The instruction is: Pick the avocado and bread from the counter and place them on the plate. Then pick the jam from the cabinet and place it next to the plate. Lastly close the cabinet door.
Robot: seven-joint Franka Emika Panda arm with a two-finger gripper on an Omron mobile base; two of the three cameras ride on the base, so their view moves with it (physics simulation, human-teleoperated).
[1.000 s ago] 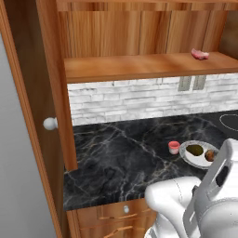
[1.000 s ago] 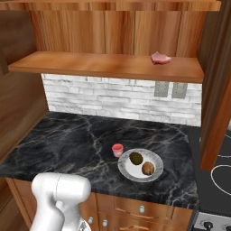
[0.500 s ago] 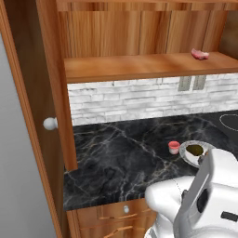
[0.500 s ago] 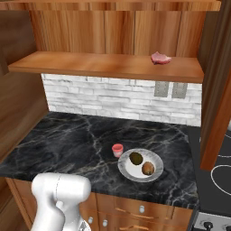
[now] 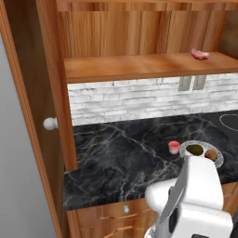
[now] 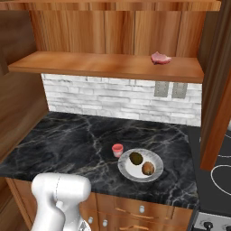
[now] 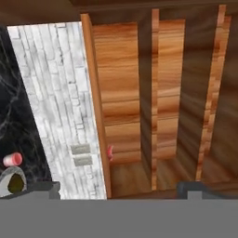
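The round white-grey plate [image 6: 130,171] lies on the black marble counter [image 6: 67,144]. On it sit the dark olive avocado [image 6: 136,158] and the orange-brown bread [image 6: 147,168]. The small red-pink jam [image 6: 117,150] stands on the counter just left of the plate, close to its rim. From the left base view I see the jam [image 5: 174,147], plate [image 5: 204,143], avocado [image 5: 195,149] and bread [image 5: 211,155] behind my white arm [image 5: 195,190]. The cabinet door [image 5: 28,93] with its white knob [image 5: 50,123] stands open at the left. My gripper [image 7: 120,189] is open and holds nothing, facing the wooden cabinet [image 7: 139,93].
A flat pink lump [image 6: 160,57] lies on the cabinet shelf [image 6: 90,65] at the right. White brick wall runs behind the counter. Wooden drawers [image 6: 140,210] with small knobs sit below it. A stove top [image 6: 216,171] borders the counter on the right.
In the left base view my arm has swung left and down from the right edge, and now covers the near edge of the plate. The food and jam have not moved.
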